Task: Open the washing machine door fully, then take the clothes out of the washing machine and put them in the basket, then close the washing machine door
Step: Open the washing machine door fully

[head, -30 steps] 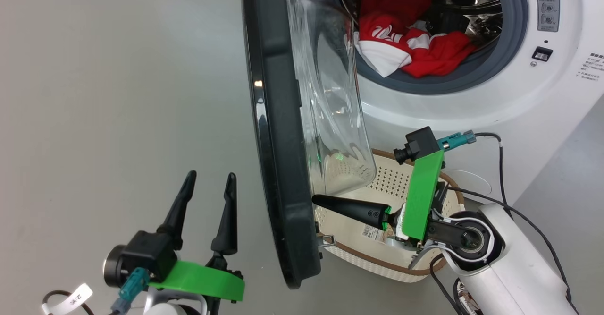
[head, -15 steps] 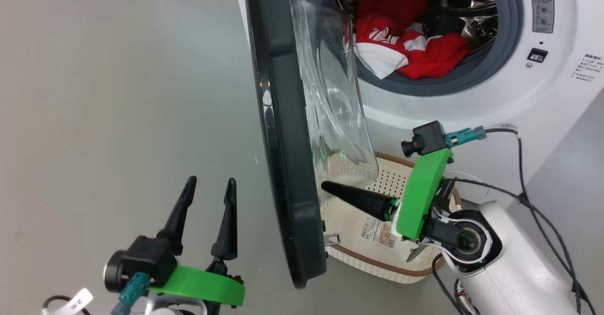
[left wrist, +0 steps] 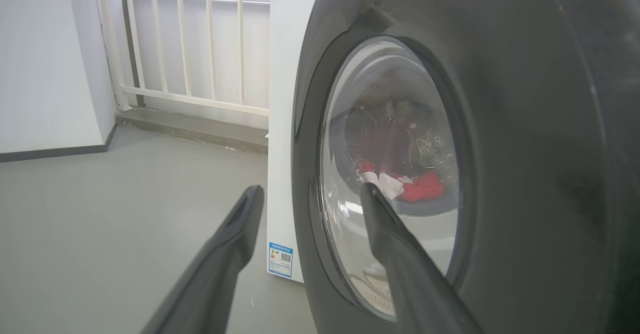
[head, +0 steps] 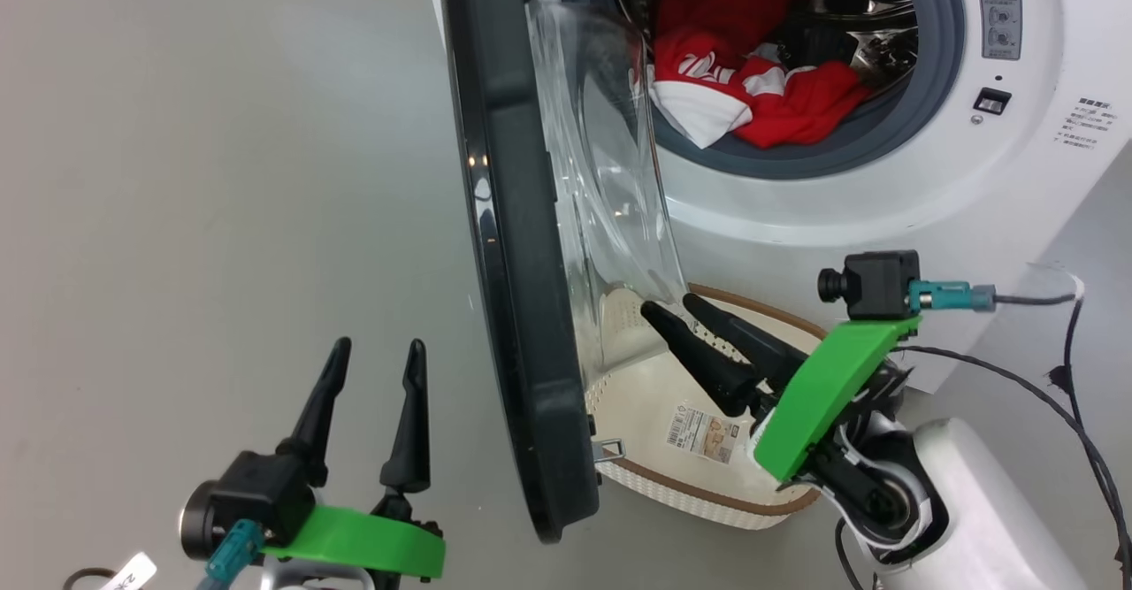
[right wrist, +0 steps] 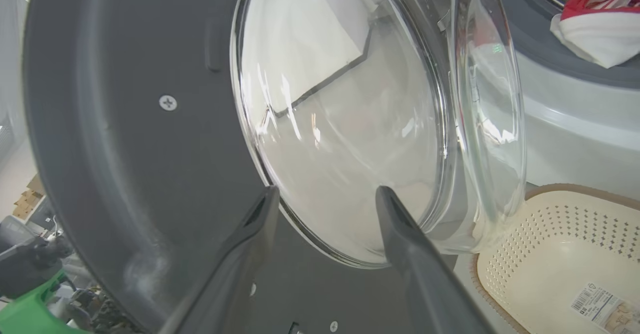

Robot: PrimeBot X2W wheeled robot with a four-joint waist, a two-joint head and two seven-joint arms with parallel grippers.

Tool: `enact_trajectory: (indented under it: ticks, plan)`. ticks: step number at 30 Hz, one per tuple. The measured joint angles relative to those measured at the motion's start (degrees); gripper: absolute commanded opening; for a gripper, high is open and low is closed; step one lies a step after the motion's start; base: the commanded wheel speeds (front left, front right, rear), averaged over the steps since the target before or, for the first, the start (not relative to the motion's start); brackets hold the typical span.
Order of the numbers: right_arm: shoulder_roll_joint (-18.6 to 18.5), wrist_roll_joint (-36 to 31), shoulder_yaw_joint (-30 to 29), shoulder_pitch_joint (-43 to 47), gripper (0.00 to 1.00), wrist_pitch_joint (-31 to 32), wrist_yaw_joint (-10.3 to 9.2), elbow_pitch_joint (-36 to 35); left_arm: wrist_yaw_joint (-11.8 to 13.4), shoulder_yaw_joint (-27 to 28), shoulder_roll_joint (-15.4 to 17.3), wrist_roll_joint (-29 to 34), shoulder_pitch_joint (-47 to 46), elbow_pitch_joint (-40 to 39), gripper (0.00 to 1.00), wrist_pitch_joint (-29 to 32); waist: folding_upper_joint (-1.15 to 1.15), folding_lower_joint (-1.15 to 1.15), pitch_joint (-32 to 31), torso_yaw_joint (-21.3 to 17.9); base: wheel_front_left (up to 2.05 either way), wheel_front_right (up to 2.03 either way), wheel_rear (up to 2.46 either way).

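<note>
The washing machine door (head: 522, 245) is seen swung out edge-on from the washing machine (head: 884, 192), attached at the left side of the opening and not folded fully back. The clothes (head: 761, 95) are seen inside the drum, with a white fold draped over the grey gasket lip. The basket (head: 707, 494) is set on the floor (head: 221, 174) at the foot of the machine, partly beneath the door's glass bowl, its near rim just beside the door's lower edge. The right gripper (head: 672, 304) is positioned over the basket, jaws parted and empty, tips just beside the bowl's lower edge. The left gripper (head: 378, 344) is positioned on the door's outer side, jaws spread, nothing between them. Open floor is found left of the door.
</note>
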Motion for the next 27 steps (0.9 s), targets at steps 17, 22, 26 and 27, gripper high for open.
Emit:
enact_trajectory:
  ticks: [17,22,26,27]
  plan:
    - [-1.5,-33.5,-4.1,5.6,1.00,-24.1,0.02,-2.2,-0.1,1.0,0.0,0.6,1.0,-1.5,1.00,0.0,0.00,0.00,0.8,-1.0,0.00,0.00,0.00]
    - [-0.5,-38.0,-6.9,8.0,1.00,-27.7,0.07,-2.5,-0.1,1.1,0.0,0.8,1.0,-2.2,1.00,0.0,0.00,0.00,0.8,-1.0,0.00,0.00,0.00]
    - [0.1,-39.5,-7.8,10.1,1.00,-30.5,0.07,-3.1,-0.1,1.2,0.0,0.9,1.0,-2.5,1.00,0.0,0.00,0.00,0.6,-1.0,0.00,0.00,0.00]
    - [0.2,-39.8,-7.8,10.5,1.00,-31.1,0.07,-3.2,-0.1,1.2,0.0,1.1,1.0,-2.6,1.00,0.0,0.00,0.00,0.6,-1.0,0.00,0.00,0.00]
